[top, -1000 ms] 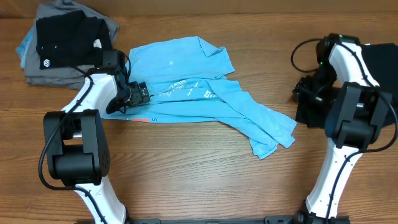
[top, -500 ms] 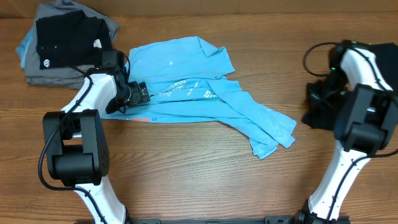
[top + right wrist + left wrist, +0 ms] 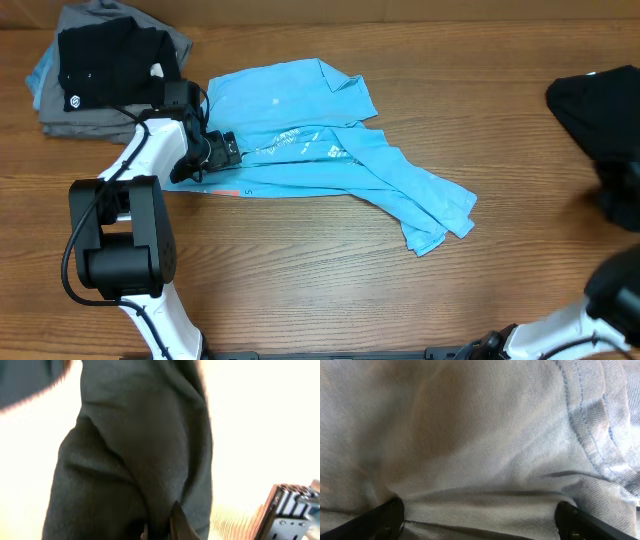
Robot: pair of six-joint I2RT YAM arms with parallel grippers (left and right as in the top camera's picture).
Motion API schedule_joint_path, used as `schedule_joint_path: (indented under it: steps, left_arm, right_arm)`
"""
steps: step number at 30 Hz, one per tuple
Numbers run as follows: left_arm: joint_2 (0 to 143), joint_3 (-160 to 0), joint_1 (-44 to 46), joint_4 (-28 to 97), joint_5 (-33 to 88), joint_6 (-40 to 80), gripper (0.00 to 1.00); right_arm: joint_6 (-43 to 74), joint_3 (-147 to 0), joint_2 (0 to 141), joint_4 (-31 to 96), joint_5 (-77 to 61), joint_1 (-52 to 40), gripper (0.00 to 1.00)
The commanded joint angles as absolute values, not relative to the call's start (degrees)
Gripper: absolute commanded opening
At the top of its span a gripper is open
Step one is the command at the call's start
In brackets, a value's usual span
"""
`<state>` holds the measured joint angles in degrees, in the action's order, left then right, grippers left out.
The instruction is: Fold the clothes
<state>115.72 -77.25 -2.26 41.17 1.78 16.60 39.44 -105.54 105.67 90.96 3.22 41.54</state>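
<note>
The clothes, a light blue T-shirt (image 3: 320, 150) with white lettering, lie crumpled across the middle of the table. My left gripper (image 3: 222, 150) rests on the shirt's left edge. In the left wrist view it is open (image 3: 480, 527), its two black fingertips (image 3: 385, 520) wide apart with pale blue cloth (image 3: 480, 435) bunched between them. My right gripper (image 3: 160, 530) is shut on a black garment (image 3: 135, 460), which hangs high and looms large at the overhead view's right edge (image 3: 600, 100). The gripper itself is hidden there.
A folded stack sits at the back left: a small black shirt with a white logo (image 3: 105, 60) on grey garments (image 3: 70, 115). The right arm's base (image 3: 600, 315) shows at the bottom right. Bare wooden table (image 3: 300, 270) runs in front of the shirt.
The right arm has shut on the black garment at the table's right and lifted it toward the overhead camera. The left arm and the blue shirt have not moved.
</note>
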Motion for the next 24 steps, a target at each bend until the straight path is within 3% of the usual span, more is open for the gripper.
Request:
schedule_joint_path:
  steps: [1, 11, 12, 13, 19, 24]
  left_arm:
    - [118.4, -75.1, -3.3, 42.1, 4.1, 17.8, 1.0]
    - [118.4, -75.1, -3.3, 42.1, 7.5, 17.8, 1.0]
    - [118.4, -75.1, -3.3, 42.3, 7.5, 17.8, 1.0]
    - [118.4, -75.1, -3.3, 42.5, 7.5, 17.8, 1.0]
    - [118.4, -75.1, -3.3, 42.7, 7.5, 17.1, 1.0]
    - [118.4, -75.1, -3.3, 42.6, 7.7, 17.2, 1.0]
  right_arm:
    - [42.2, -105.9, 101.1, 91.8, 2.4, 47.3, 0.05]
    - [42.1, -105.7, 97.3, 92.1, -2.1, 63.1, 0.26]
    - [42.0, -105.7, 97.3, 91.4, -2.6, 64.2, 0.73]
    - [42.1, -105.7, 97.3, 91.0, -2.8, 65.0, 1.0]
    - [41.8, -105.7, 97.3, 91.6, -6.2, 65.5, 1.0]
    - [31.8, -105.4, 97.3, 90.0, -12.1, 57.9, 1.0]
